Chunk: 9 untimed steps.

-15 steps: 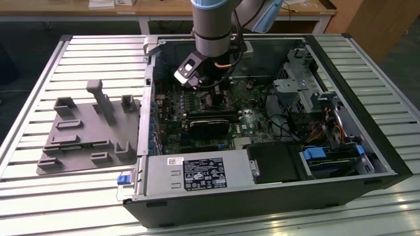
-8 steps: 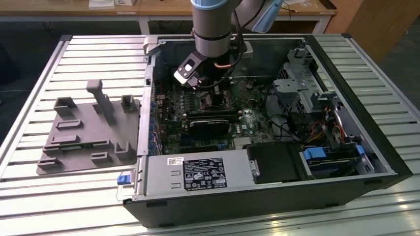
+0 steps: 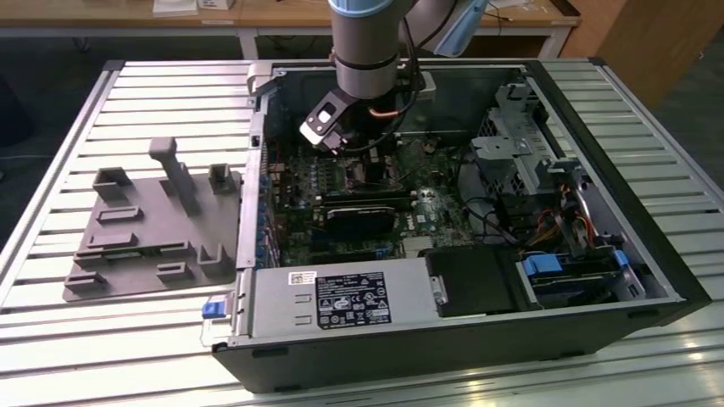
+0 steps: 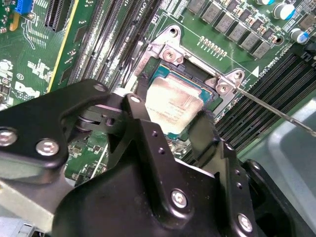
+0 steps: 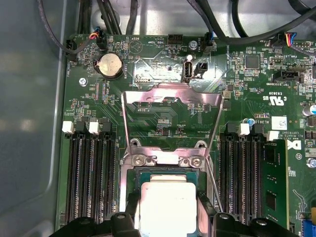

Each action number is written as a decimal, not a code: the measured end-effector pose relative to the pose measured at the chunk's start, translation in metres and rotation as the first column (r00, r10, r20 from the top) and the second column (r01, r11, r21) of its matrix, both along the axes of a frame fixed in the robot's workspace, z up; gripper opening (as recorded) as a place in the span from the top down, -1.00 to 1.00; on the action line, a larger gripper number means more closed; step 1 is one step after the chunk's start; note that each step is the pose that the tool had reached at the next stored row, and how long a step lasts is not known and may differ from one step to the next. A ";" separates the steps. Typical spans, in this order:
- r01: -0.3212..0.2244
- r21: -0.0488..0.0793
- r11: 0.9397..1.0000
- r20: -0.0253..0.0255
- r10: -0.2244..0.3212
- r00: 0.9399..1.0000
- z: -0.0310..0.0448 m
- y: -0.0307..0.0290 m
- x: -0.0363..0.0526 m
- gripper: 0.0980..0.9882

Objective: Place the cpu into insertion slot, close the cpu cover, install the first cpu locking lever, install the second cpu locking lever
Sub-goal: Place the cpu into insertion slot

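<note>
While the fingers (image 5: 131, 217) are clamping it on two opposite edges, the cpu (image 5: 165, 205) is sitting in the insertion slot (image 5: 163, 173), silver top facing up, with its green substrate edge showing at the slot's rim. The gripper (image 5: 169, 203) is hanging right over the socket, its black fingers bracketing the chip and touching its sides. The cpu cover (image 5: 170, 95) is standing open, tilted up off the slot, with the motherboard (image 5: 89, 113) showing through its cut-out. A thin locking lever (image 4: 276, 111) is sticking out from a slot corner at a slant, unlatched and not lying over the cover. Long black memory slots (image 5: 91, 173) are running along both sides of the socket, and one memory stick (image 5: 274, 182) is sitting in the bank beyond the lever. A coin cell (image 5: 109, 65) is sitting past the cover, near the board edge. In the exterior view the arm (image 3: 368, 51) is reaching down into the open computer case (image 3: 476, 335), which is lying on its side on the slatted counter (image 3: 102, 348). A grey fixture tray (image 3: 136, 246) is lying on the counter just beside the case, on the exterior view's left.
</note>
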State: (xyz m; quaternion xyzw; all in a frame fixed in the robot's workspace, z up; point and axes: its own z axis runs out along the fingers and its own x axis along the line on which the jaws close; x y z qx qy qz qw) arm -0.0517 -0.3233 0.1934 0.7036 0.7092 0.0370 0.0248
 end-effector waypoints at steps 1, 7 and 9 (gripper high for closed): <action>0.000 0.000 1.000 0.000 0.000 1.000 0.0000 0.0000 0.0000 0.00; 0.000 0.006 1.000 0.000 0.000 1.000 -0.0001 0.0000 -0.0001 -0.15; 0.000 0.017 1.000 0.000 0.000 1.000 0.0000 0.0000 0.0000 -0.15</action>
